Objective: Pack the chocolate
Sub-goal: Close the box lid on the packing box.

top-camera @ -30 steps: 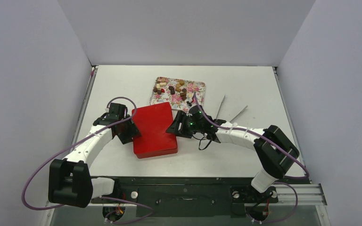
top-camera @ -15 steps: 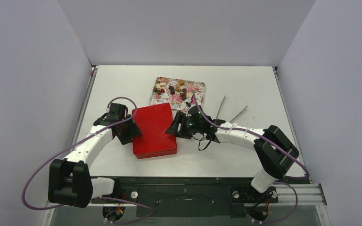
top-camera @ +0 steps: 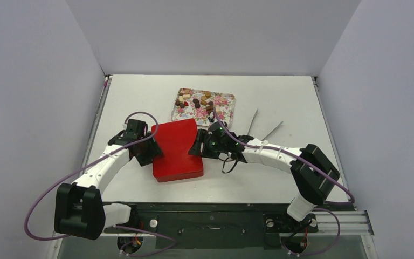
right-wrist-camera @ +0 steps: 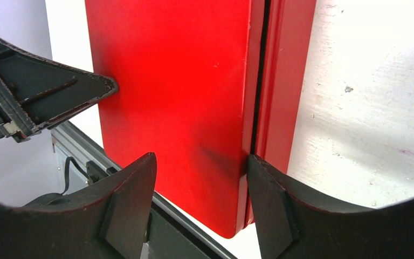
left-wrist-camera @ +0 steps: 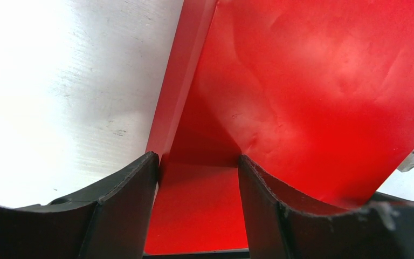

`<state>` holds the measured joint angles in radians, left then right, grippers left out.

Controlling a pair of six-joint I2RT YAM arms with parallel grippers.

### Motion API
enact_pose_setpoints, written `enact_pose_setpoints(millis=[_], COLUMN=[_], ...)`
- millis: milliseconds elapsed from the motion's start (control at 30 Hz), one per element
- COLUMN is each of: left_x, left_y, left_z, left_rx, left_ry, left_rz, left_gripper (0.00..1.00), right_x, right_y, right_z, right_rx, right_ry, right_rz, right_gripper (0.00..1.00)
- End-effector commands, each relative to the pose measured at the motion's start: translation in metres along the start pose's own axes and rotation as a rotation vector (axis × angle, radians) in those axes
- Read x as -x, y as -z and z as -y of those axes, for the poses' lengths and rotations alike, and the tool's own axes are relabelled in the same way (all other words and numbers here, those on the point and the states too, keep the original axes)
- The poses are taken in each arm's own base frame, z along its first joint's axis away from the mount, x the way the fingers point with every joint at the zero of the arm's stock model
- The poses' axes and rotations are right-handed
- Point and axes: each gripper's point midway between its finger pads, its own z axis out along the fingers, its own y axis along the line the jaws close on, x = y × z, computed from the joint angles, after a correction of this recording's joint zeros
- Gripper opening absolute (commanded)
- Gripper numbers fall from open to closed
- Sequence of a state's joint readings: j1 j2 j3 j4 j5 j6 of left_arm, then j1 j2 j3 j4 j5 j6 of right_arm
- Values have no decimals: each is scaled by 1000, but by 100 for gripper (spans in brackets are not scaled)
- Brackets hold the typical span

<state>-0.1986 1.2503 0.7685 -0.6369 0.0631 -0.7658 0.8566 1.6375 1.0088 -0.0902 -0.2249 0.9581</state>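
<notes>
Top external: choc [top-camera: 199, 101] lies loose on tray [top-camera: 228, 100] at back, beyond red box [top-camera: 175, 154], nearer R gripper [top-camera: 198, 147]. Box's long axis runs near-far, btwn both grippers. L gripper [top-camera: 152, 154] at its left edge, corner of lid [left-wrist-camera: 312, 91] btwn half-spread jaws, can't tell if pinched. R gripper at right edge, jaws apart, clamping nothing. Lid prob. has to come off first

Robot lab test cell, white table [top-camera: 140, 97], plain partition walls [top-camera: 210, 32], aluminium mounting rail [top-camera: 339, 221]
</notes>
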Motion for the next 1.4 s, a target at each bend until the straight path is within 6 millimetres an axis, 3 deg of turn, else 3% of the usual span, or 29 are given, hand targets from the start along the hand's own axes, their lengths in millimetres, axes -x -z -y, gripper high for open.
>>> enact_pose_setpoints(millis=[0, 133, 267, 433, 600, 767, 967, 1267, 1367], left_x=[-25, -30, -31, -30, -30, -29, -28, -26, -25], left_y=[0, -2, -3, -3, -2, -1, 2, 16, 19], left_z=[19, 18, 17, 18, 19, 20, 24, 34, 34], left_rx=[-92, -95, -96, -100, -103, -107, -128, -192, -193], left_ry=[-3, 1, 4, 6, 7, 6, 10, 8, 8], left_rz=[-79, -85, -84, -83, -82, -81, -78, -56, -49], left_gripper=[52, 52, 52, 52, 52, 52, 53, 63, 67], right_x=[-6, -7, 5, 14, 18, 14, 16, 18, 15], right_y=[-6, 5, 25, 44, 55, 49, 63, 77, 71], right_z=[-58, -90, -122, -139, -147, -139, -152, -160, -153], right_rx=[204, 373, 529, 665, 756, 720, 856, 891, 851], right_ry=[9, -37, -64, -152, -194, -192, -247, -230, -221], right_rz=[-36, -68, -55, -68, -71, -72, -85, -76, -77], right_gripper=[58, 58, 58, 57, 57, 55, 54, 54, 54])
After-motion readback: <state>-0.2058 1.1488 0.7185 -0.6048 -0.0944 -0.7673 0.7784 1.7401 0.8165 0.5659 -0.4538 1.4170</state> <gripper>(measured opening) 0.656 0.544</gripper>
